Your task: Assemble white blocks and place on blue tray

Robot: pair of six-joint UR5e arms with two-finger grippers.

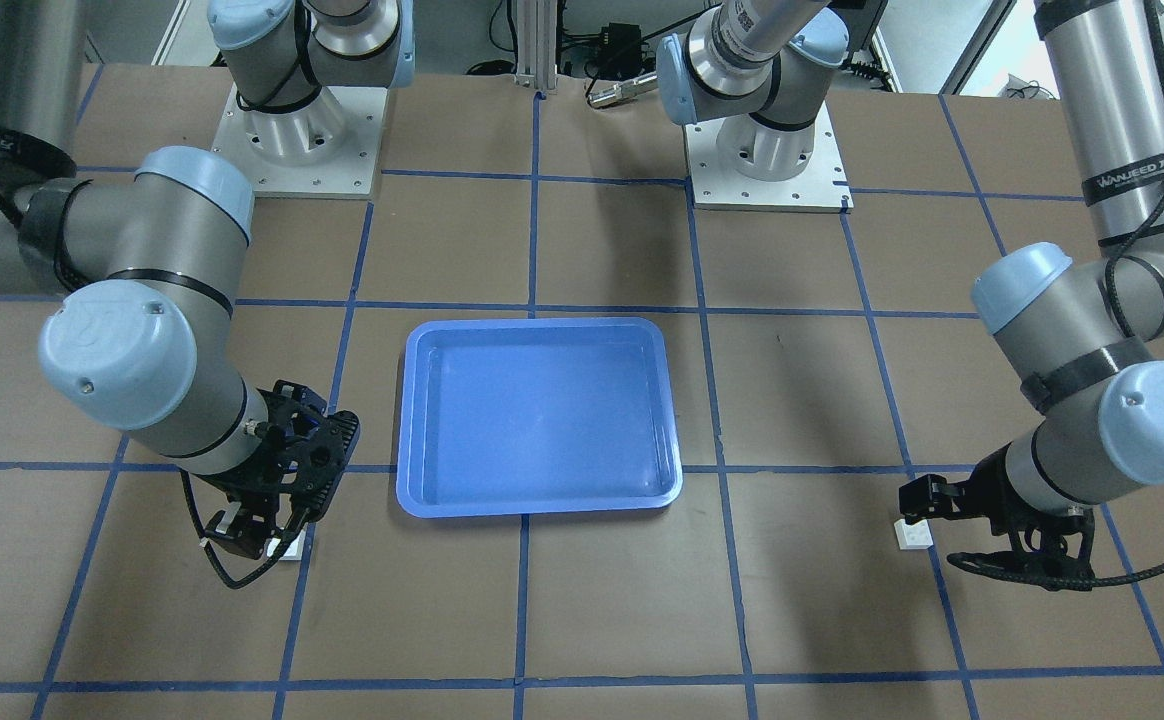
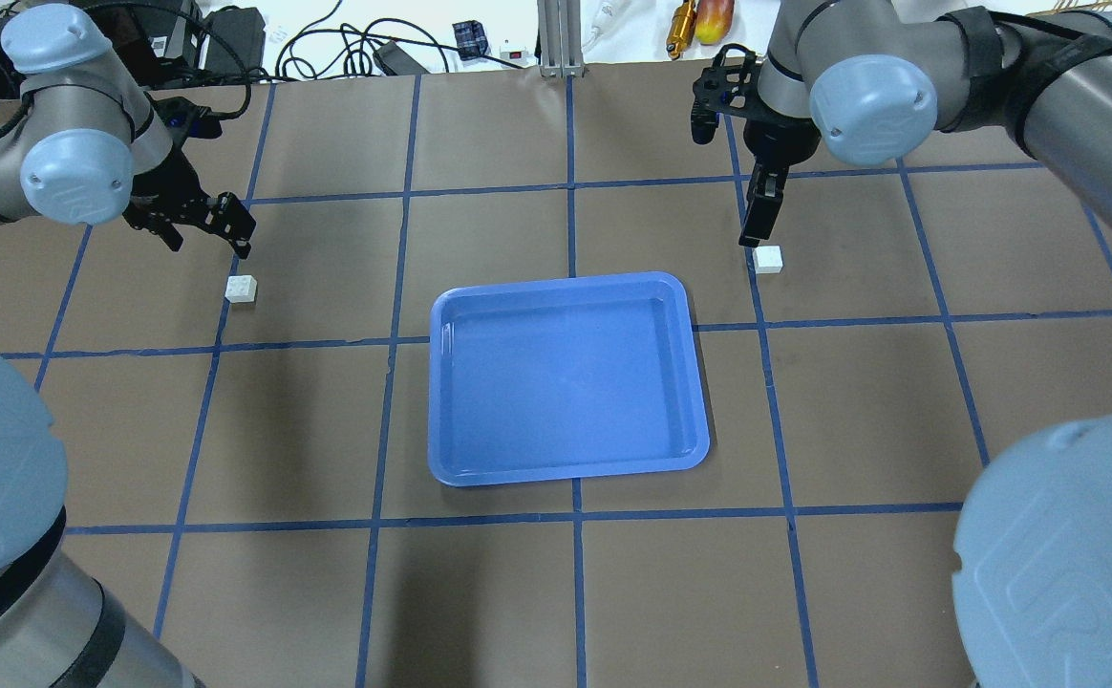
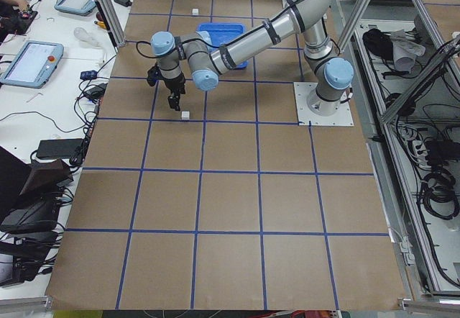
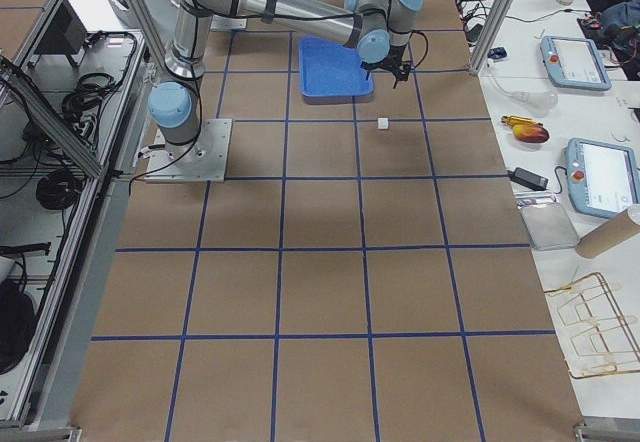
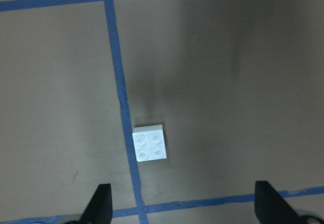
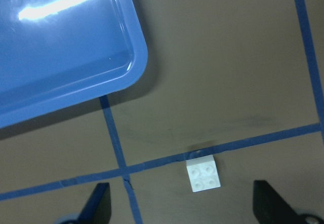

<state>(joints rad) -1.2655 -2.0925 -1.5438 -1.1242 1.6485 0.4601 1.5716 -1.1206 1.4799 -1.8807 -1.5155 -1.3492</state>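
Observation:
Two white blocks lie on the table, one on each side of the blue tray (image 2: 566, 377). The left white block (image 2: 241, 289) lies just beside my left gripper (image 2: 207, 234), which is open and empty above it. In the left wrist view the block (image 5: 150, 143) sits left of centre between the fingertips (image 5: 101, 203). The right white block (image 2: 768, 259) lies just below my right gripper (image 2: 757, 227), open and empty. In the right wrist view this block (image 6: 203, 173) lies on a tape line near the tray's corner (image 6: 126, 62). The tray holds nothing.
Brown table with a blue tape grid (image 2: 570, 191). The arm bases (image 1: 297, 130) stand at the robot's side. Cables and tools (image 2: 690, 24) lie beyond the table's far edge. Tablets and loose items (image 4: 590, 62) sit on side benches.

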